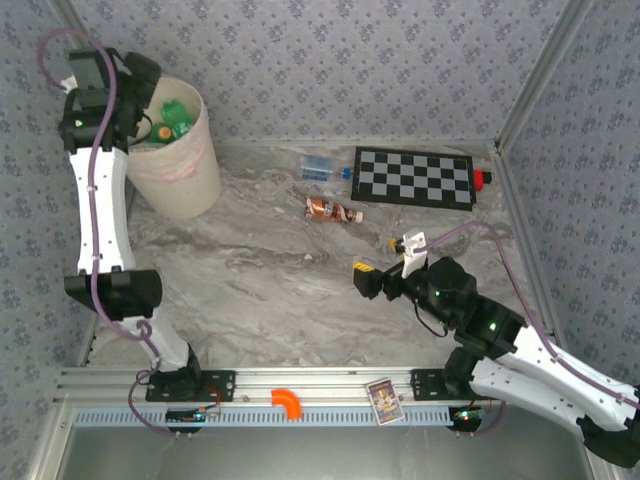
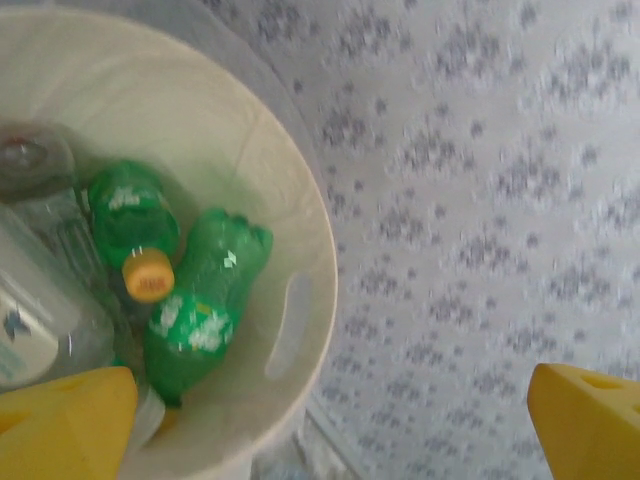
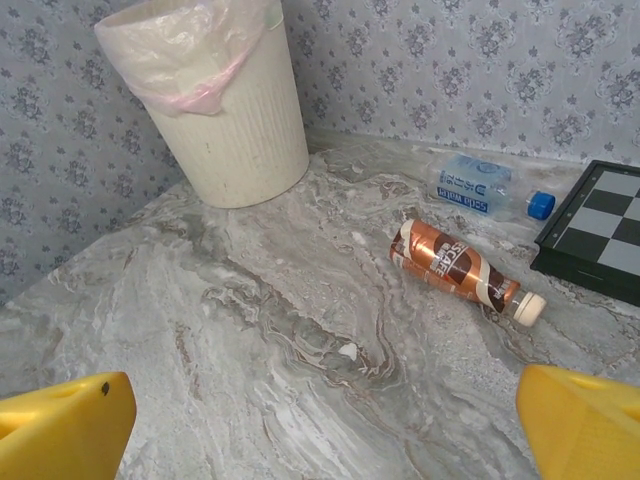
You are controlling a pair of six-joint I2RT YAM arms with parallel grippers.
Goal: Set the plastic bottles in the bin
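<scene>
The bin point(image 1: 185, 165) stands at the far left of the table. My left gripper point(image 1: 148, 100) hangs open over its mouth with nothing between its yellow fingertips point(image 2: 65, 420). In the left wrist view my left gripper point(image 2: 330, 420) looks down past the bin's rim point(image 2: 315, 320) at two green bottles point(image 2: 195, 300) and clear ones point(image 2: 40, 320) inside. A brown-labelled bottle point(image 1: 332, 210) point(image 3: 455, 265) and a clear blue-capped bottle point(image 1: 322, 168) point(image 3: 480, 187) lie on the table. My right gripper point(image 1: 375, 280) point(image 3: 325, 430) is open and empty, short of the brown bottle.
A black-and-white checkerboard point(image 1: 415, 177) point(image 3: 600, 235) lies at the back right with a small red piece point(image 1: 480, 180) at its end. An orange part point(image 1: 287, 402) and a card point(image 1: 383, 400) sit on the front rail. Patterned walls close in the table.
</scene>
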